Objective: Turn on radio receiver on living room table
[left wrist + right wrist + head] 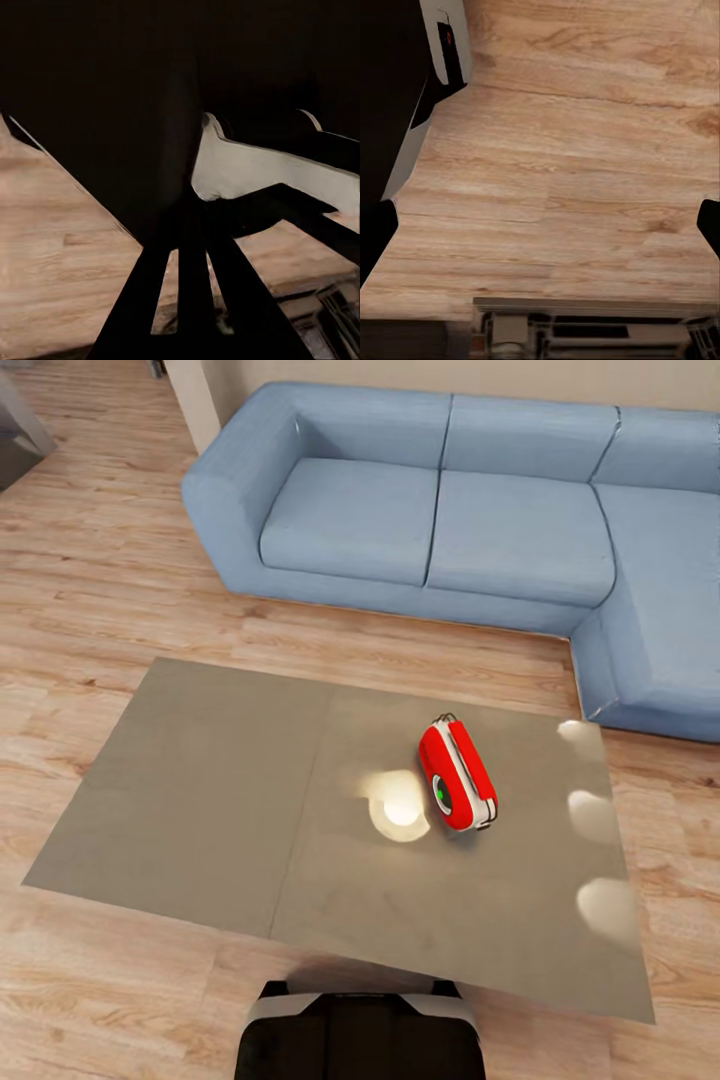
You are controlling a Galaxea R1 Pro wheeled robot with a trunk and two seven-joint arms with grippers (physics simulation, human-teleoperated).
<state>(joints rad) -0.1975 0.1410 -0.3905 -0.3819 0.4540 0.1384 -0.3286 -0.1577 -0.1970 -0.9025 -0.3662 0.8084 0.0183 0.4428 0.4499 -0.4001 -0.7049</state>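
Note:
The radio receiver (457,776), bright red with white trim, lies on the right half of the low grey table (200,790), its round green-centred dial facing front-left and its thin wire handle toward the sofa. The right wrist view looks down at plank floor, and my right gripper (540,229) stands open there, with a dark fingertip at each side edge and nothing between them. The left wrist view holds dark bars (187,292) against my own dark body, over wood floor; I cannot make out how the fingers stand.
A big blue L-shaped sofa (440,520) wraps behind and to the right of the table. Light wood floor (90,560) lies on every side. My dark base (360,1030) sits at the table's near edge. Bright lamp reflections (400,805) spot the glossy top.

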